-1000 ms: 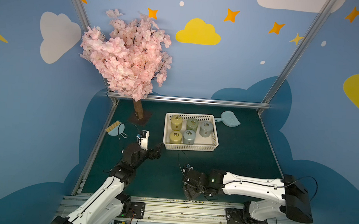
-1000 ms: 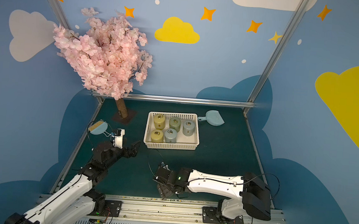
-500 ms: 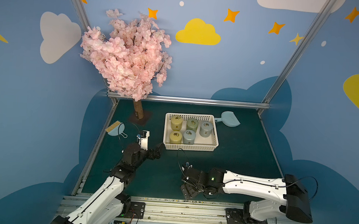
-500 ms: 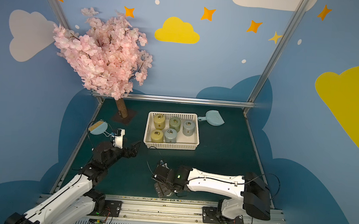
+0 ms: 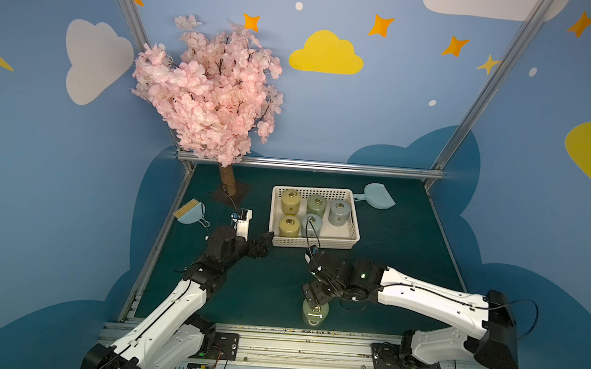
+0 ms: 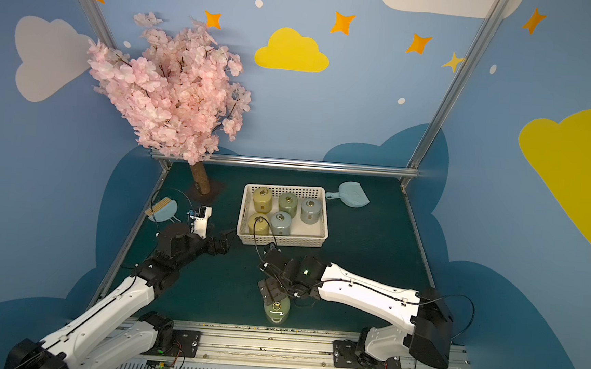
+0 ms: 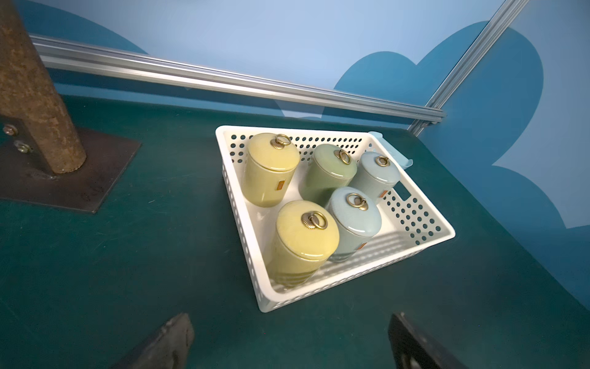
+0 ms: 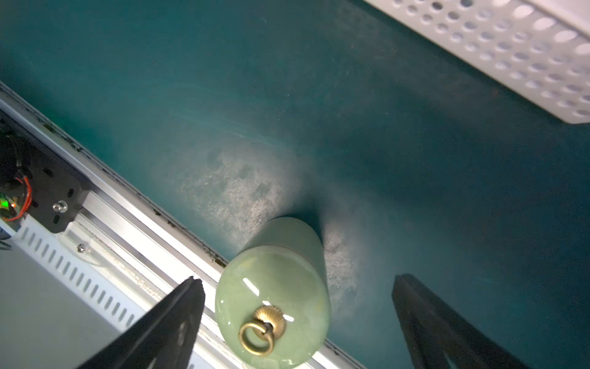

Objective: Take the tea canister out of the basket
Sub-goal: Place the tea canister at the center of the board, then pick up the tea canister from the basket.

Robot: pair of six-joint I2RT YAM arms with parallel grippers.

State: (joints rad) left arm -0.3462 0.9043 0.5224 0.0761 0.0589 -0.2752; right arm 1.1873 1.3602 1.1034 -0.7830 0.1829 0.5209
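Five canisters [image 5: 290,202] in basket [image 5: 315,243], one canister [image 5: 314,316] outside

Soft, even light from above; top views sharp.
My right wrist view: white glare streaks the green canister [image 8: 274,287], its dark shadow crosses the tabletop [image 8: 415,159], the basket [image 8: 510,48] corner blurs.

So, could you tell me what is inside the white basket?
Five lidded canisters stand in the basket: two yellow, one green, two pale blue. Their contents are hidden by the lids.
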